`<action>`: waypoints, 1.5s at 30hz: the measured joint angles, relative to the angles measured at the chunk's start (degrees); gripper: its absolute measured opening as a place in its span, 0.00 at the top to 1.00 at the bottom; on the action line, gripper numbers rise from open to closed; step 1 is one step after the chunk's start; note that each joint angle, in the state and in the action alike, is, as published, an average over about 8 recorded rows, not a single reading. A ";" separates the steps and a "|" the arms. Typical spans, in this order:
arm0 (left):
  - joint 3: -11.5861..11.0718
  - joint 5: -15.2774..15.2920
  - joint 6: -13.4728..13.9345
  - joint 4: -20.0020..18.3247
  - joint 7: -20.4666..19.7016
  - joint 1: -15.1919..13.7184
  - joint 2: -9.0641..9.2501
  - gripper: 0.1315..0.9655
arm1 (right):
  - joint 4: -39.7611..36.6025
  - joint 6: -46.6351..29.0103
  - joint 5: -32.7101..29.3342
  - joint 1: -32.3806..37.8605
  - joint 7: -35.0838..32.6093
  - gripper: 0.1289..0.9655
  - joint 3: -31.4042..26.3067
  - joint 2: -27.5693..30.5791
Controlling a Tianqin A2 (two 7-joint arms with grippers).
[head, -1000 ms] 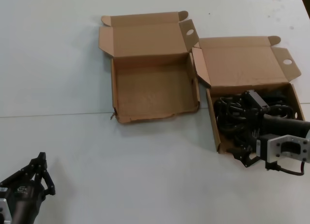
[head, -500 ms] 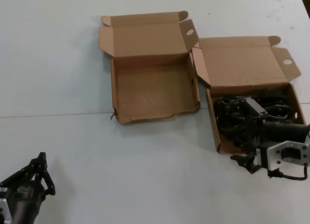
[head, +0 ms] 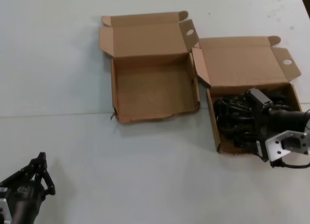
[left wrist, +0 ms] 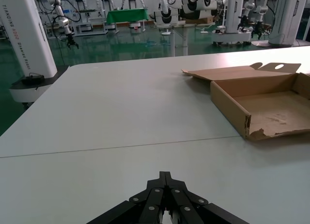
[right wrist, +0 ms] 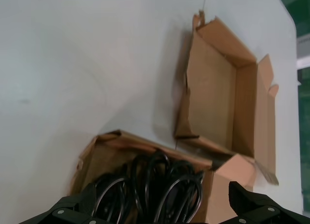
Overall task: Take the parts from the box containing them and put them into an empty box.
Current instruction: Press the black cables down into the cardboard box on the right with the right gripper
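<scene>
The right gripper (head: 252,118), fingers spread wide and empty, hangs over the cable-filled box (head: 220,132) near the table's right edge. Next, it should descend and close. The left gripper (left wrist: 165,178), fingers pinched together, idles at the near-left corner.

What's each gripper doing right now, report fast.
Left gripper: shut, empty, parked above the table.
Right gripper: open, empty, over the black parts in the box containing them.

The black right gripper (head: 242,136) reaches forward with fingers (right wrist: 72,212) spread wide; the black left gripper (head: 42,168) stays still above the table, fingers (left wrist: 162,197) together.
</scene>
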 joint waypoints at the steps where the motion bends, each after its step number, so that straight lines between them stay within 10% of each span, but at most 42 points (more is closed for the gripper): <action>1: 0.00 0.00 0.00 0.00 0.00 0.00 0.00 0.97 | 0.41 -1.79 -2.68 -0.93 0.00 0.00 2.75 -1.64; 18: 0.00 0.00 0.00 0.00 0.00 0.00 0.00 0.97 | 7.37 -23.59 -40.44 -6.23 0.00 0.00 39.99 -31.32; 30: 0.00 0.00 0.00 0.00 0.01 0.00 0.00 0.97 | 5.64 -22.37 -36.68 -6.13 0.00 0.06 41.78 -31.60; 45: 0.00 -0.01 0.00 0.00 0.01 0.00 0.00 0.97 | -1.23 -15.11 -26.32 -5.76 0.00 0.37 38.08 -27.45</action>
